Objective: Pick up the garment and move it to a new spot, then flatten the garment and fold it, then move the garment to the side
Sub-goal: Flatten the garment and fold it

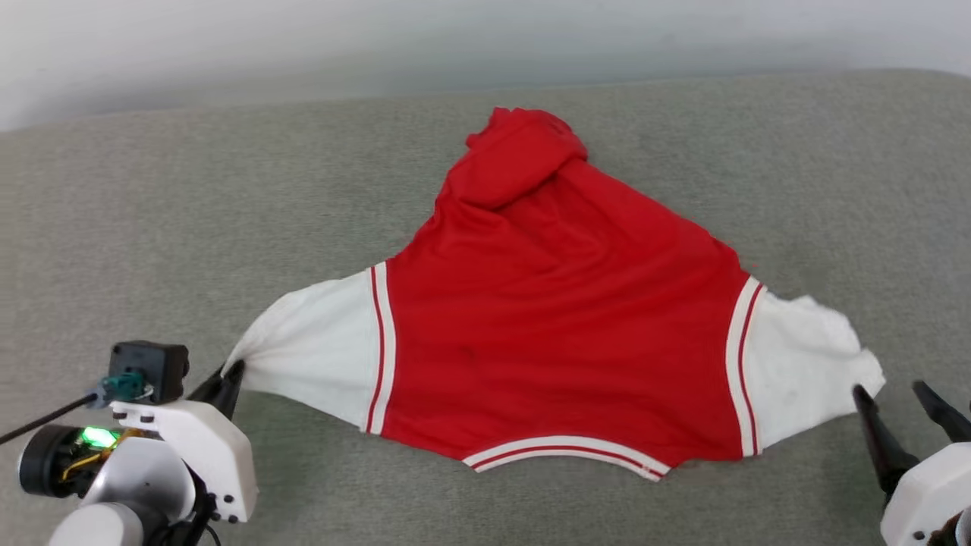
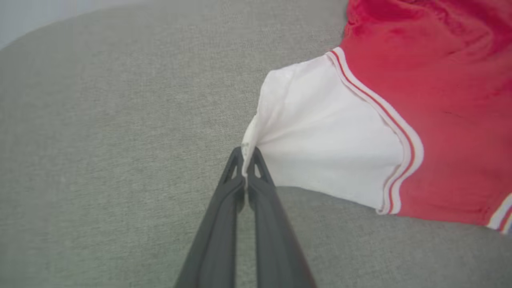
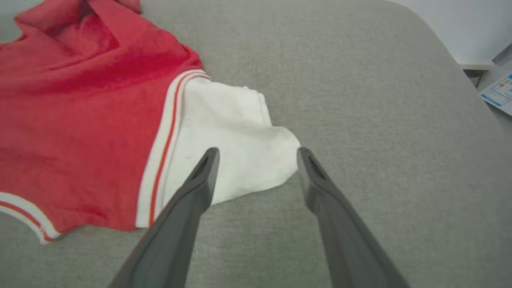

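In the head view, the garment point(image 1: 561, 303) lies spread on a grey fabric surface point(image 1: 152, 227), plain red side up. Its striped collar trim point(image 1: 565, 449) is nearest the robot and its far end is bunched into a fold point(image 1: 523, 152). The left gripper point(image 1: 234, 371) is pinched onto the tip of one white sleeve point(image 1: 318, 364), which is drawn to a point toward it. The right gripper point(image 1: 887, 388) stands with its jaws wide, tips just beside the outer edge of the other sleeve point(image 1: 804, 364). This view does not settle whether they touch it.

The left wrist view shows the grip closely. The two fingers point(image 2: 228, 192) press together with a thin bunch of white cloth caught between their tips. The sleeve fans out ahead and to their right. To their left and ahead there is bare grey surface, up to its curved edge far ahead-left.

In the right wrist view the fingers point(image 3: 192, 188) are spread apart and grip nothing. The sleeve's loose corner lies between them and ahead. The left finger crosses the white cloth in the picture and the right tip sits at the corner's edge. To their right the surface is open up to a rounded edge, and a printed sheet point(image 3: 498, 92) lies beyond it.
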Controlling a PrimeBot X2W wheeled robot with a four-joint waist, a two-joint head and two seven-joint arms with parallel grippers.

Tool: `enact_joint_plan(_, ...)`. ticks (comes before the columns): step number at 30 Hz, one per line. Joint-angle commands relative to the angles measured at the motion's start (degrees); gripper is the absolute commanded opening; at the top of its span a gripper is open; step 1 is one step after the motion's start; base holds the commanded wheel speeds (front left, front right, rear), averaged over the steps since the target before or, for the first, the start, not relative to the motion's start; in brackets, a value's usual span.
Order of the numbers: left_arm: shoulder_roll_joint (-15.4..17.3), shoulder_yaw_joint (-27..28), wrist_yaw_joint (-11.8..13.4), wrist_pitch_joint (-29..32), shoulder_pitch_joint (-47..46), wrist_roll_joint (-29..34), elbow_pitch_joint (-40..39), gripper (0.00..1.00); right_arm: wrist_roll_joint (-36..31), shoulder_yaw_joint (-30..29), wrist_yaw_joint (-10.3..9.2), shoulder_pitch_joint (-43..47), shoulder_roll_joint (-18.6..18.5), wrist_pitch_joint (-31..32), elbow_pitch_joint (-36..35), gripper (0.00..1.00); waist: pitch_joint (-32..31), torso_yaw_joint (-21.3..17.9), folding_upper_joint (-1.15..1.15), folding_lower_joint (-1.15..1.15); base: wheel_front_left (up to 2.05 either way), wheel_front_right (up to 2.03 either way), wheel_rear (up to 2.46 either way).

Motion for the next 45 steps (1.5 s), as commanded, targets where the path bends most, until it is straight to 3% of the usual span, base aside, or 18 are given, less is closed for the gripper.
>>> enact_joint_plan(1, 0.1, 0.1, 0.3, -0.2, 0.8, 0.0, -0.3, 0.00, -0.7, -0.1, -0.02, 0.3, -0.4, 0.9, 0.1, 1.00, -0.7, 1.2, 0.00, 0.00, 0.00, 0.00, 0.00)
enact_joint_plan(15, 2.8, 0.9, 0.5, 2.6, 4.4, -1.2, -14.8, 0.00, -2.2, -0.7, -0.02, -5.3, -4.2, 26.8, 2.0, 1.00, 2.5, 6.6, 0.00, 0.00, 0.00, 0.00, 0.00)
enact_joint_plan(20, 2.4, -0.7, -0.5, 3.5, 3.4, -1.9, -15.7, 0.00, -1.6, 1.5, -0.02, -7.1, -5.8, 29.2, 5.4, 1.00, 3.9, 7.9, 0.00, 0.00, 0.00, 0.00, 0.00)
enact_joint_plan(27, 1.9, -1.4, -0.4, 3.7, 2.8, -2.4, -14.9, 0.00, -0.5, 8.0, 0.18, -8.0, -5.0, 28.8, 11.3, 1.00, 5.0, 8.4, 0.00, 0.00, 0.00, 0.00, 0.00)
enact_joint_plan(28, 1.9, -1.4, -0.4, 3.7, 2.8, -2.5, -14.8, 0.00, -0.4, 8.8, 0.31, -8.1, -5.0, 28.4, 11.9, 0.65, 5.0, 8.4, 0.00, 0.00, 0.00, 0.00, 0.00)
enact_joint_plan(29, 2.0, -1.5, -0.4, 3.7, 2.9, -2.5, -14.7, 0.00, -0.3, 9.6, 0.31, -8.2, -5.1, 28.0, 12.5, 0.13, 5.0, 8.4, 0.00, 0.00, 0.00, 0.00, 0.00)
enact_joint_plan(30, 2.0, -1.6, -0.4, 3.7, 2.9, -2.5, -14.6, 0.00, -0.2, 10.1, 0.32, -8.5, -5.2, 27.5, 13.0, 0.00, 4.9, 8.3, 0.00, 0.00, 0.00, 0.00, 0.00)
enact_joint_plan(36, 2.5, -2.2, -1.1, 3.3, 2.4, -2.3, -14.2, 0.00, 0.9, 11.2, 0.18, -9.5, -8.2, 24.5, 10.3, 0.00, 2.3, 7.7, 0.00, 0.00, 0.00, 0.00, 0.00)
enact_joint_plan(45, 5.5, 1.4, -1.4, 2.3, 1.1, -2.3, -18.4, 0.00, 8.9, 6.8, -0.03, -11.4, -12.8, 28.7, -4.0, 0.00, -3.9, 5.3, 0.00, 0.00, 0.00, 0.00, 0.00)
